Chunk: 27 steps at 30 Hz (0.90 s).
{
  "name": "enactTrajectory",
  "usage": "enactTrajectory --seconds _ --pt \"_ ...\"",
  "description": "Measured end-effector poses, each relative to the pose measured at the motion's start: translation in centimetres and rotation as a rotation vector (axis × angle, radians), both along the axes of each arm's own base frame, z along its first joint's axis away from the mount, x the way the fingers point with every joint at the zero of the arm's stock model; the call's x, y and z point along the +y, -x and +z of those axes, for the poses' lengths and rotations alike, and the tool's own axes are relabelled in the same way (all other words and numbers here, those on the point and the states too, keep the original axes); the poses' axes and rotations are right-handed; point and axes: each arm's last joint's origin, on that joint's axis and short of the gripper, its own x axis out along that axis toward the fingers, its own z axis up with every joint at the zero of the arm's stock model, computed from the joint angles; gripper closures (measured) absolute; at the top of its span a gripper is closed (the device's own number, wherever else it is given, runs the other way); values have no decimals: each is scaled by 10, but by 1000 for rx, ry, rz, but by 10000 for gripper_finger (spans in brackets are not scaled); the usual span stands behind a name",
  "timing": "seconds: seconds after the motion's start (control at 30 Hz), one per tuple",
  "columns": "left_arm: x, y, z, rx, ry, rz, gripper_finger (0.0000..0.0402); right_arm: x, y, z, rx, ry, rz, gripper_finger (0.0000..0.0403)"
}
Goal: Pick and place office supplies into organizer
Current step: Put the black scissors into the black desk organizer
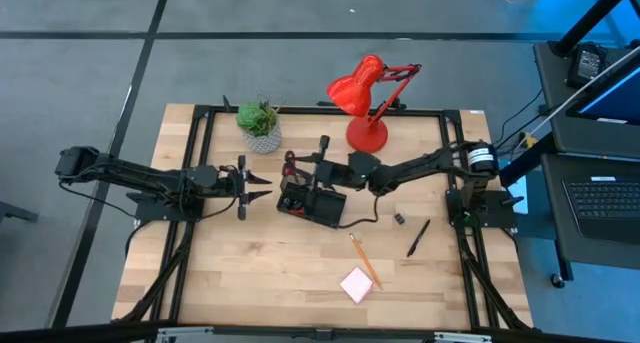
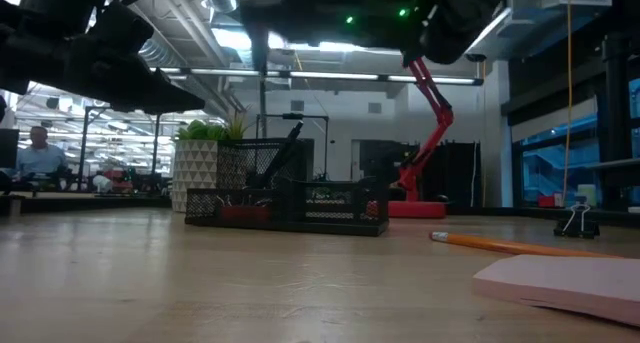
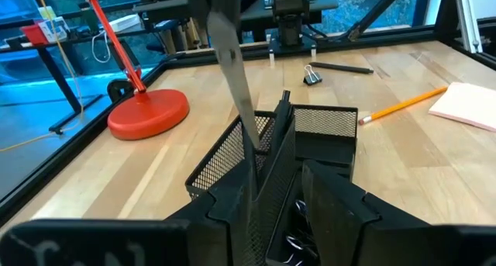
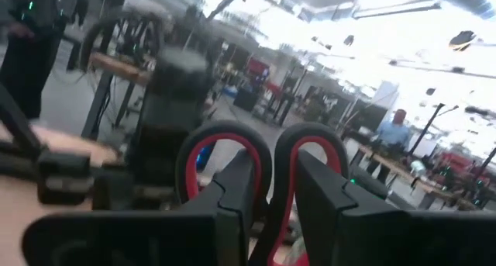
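Only right wrist shows scissors [image 4: 260, 181] gripped

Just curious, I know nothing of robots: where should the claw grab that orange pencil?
Around the middle of the orange pencil, from straight above, claw closing across its length. It lies flat on the table, and one end runs close beside the pink pad.

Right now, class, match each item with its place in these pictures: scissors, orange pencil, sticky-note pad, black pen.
Items:
1. scissors
2. orange pencil
3. sticky-note pad
4. black pen

Places:
A. nearest the front edge of the table
B. held in the right pincer, over the organizer
C. lying beside the small clip
D. lying between organizer and pad

Pairs: 1-B, 2-D, 3-A, 4-C
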Motion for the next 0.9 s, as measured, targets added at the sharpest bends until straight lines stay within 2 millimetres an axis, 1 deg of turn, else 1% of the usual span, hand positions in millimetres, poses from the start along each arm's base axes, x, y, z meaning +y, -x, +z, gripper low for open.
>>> enactTrajectory --seconds 0.17,0.4,0.53,0.7,0.9 --pt "0 0 0 2 0 0 294 0 -8 -13 55 -1 0 330" --pt "0 0 -1 6 0 0 293 -2 -12 -34 167 -8 -3 329" --pt "0 0 -1 7 0 0 295 -7 -13 -46 240 -48 -11 329" --pt "0 0 -1 8 0 0 293 -13 -13 -50 276 -71 -27 329" --pt "0 0 -1 7 0 0 295 -13 -12 -52 296 -71 -29 324"
